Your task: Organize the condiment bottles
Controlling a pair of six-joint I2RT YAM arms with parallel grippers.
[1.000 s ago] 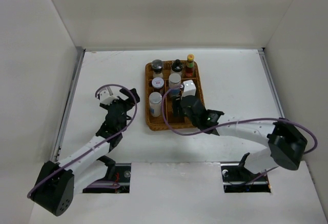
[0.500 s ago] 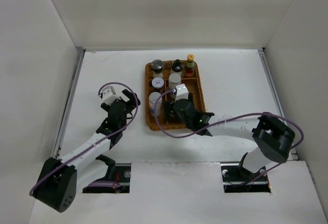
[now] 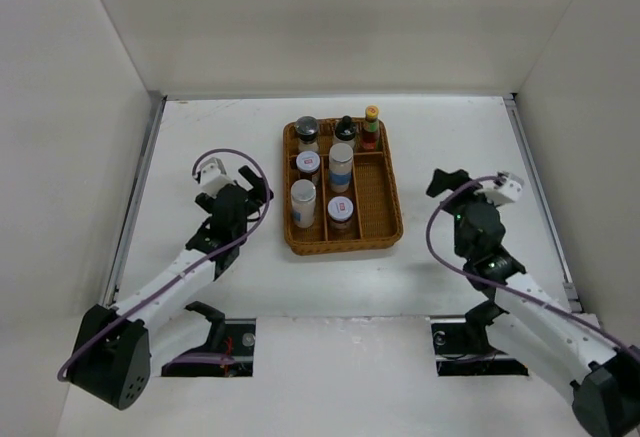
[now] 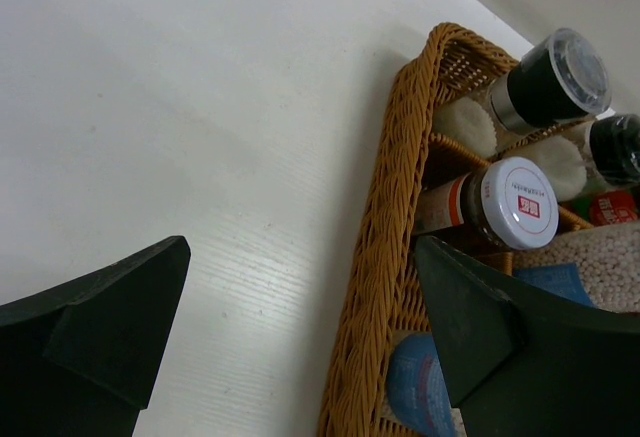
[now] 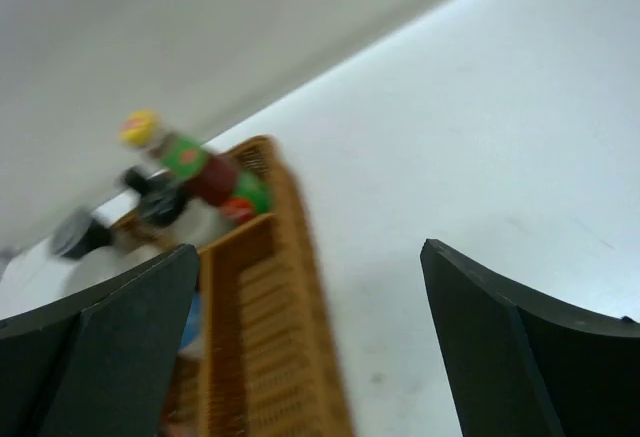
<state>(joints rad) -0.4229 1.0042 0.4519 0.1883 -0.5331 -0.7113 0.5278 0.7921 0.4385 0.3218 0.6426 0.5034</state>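
We see the condiment bottles (image 3: 341, 167) standing inside the wicker tray (image 3: 378, 202), red sauce bottle (image 3: 371, 129) at its 1 o'clock corner, left gripper (image 3: 256, 193) at 9 o'clock of the tray, jaws wide, right gripper (image 3: 444, 183) at 3 o'clock, well apart, jaws wide, both holding nothing.

Right gripper (image 3: 447, 181) pulled back from wicker tray (image 3: 376, 197), jaws now wide, white-lidded jar (image 3: 340, 209) left standing inside

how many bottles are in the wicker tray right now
7, all in the wicker tray. Back row: grey-lidded jar, black-capped jar, yellow-capped sauce bottle. Middle: white-lidded jar, blue-labelled cylinder. Front: white shaker, red-labelled jar. None looks hidden.
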